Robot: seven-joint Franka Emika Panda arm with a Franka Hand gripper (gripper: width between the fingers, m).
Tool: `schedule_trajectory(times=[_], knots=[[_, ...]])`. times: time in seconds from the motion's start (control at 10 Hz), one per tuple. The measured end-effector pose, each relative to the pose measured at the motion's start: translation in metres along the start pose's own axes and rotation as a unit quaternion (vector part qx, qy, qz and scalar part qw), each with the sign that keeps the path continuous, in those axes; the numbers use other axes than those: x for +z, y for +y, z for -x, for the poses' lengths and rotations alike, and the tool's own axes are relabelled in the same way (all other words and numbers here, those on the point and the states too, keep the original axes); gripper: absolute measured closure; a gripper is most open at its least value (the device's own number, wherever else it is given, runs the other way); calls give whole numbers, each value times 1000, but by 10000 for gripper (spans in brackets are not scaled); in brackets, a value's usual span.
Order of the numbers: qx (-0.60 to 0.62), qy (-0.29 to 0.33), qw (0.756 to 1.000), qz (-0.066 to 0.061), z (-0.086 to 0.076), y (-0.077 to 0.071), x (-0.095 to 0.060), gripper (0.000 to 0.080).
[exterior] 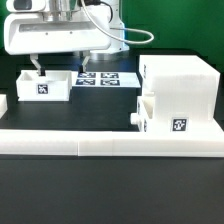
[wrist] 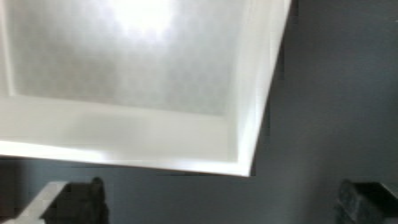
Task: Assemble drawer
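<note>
A white tray box point(exterior: 43, 85) with a black-and-white tag on its front stands at the exterior view's left. Its open inside and one corner fill the wrist view point(wrist: 143, 80). My gripper point(exterior: 38, 67) hangs just above the tray's back right part, open and empty. In the wrist view the gripper point(wrist: 222, 205) has its dark fingers point(wrist: 80, 200) wide apart over the dark table beside the tray's corner. The tall housing point(exterior: 185, 80) stands at the right. A second tray box point(exterior: 150, 110) sticks out of its left side, knob point(exterior: 133, 118) outward.
A long low white rail point(exterior: 100, 144) runs across the front of the table. The marker board point(exterior: 105, 77) lies flat between the left tray and the housing. A small white part point(exterior: 3, 105) shows at the exterior view's left edge.
</note>
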State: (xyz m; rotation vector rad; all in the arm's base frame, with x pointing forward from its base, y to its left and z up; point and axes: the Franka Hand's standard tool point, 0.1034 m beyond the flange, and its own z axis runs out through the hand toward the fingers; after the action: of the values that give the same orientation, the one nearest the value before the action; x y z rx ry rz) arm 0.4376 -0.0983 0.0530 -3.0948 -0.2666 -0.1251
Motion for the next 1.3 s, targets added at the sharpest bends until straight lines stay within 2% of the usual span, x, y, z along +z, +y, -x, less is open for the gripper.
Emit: schedule_trajectory(times=[0.2, 0.4, 0.7, 1.0, 1.3], knots=[[0, -1, 1000, 0, 1, 0, 0, 151], [10, -23, 1000, -9, 30, -7, 10, 151], [16, -38, 999, -15, 49, -21, 22, 151], [17, -24, 1000, -8, 53, -21, 39, 151], [18, -18, 1000, -2, 55, -16, 43, 151]])
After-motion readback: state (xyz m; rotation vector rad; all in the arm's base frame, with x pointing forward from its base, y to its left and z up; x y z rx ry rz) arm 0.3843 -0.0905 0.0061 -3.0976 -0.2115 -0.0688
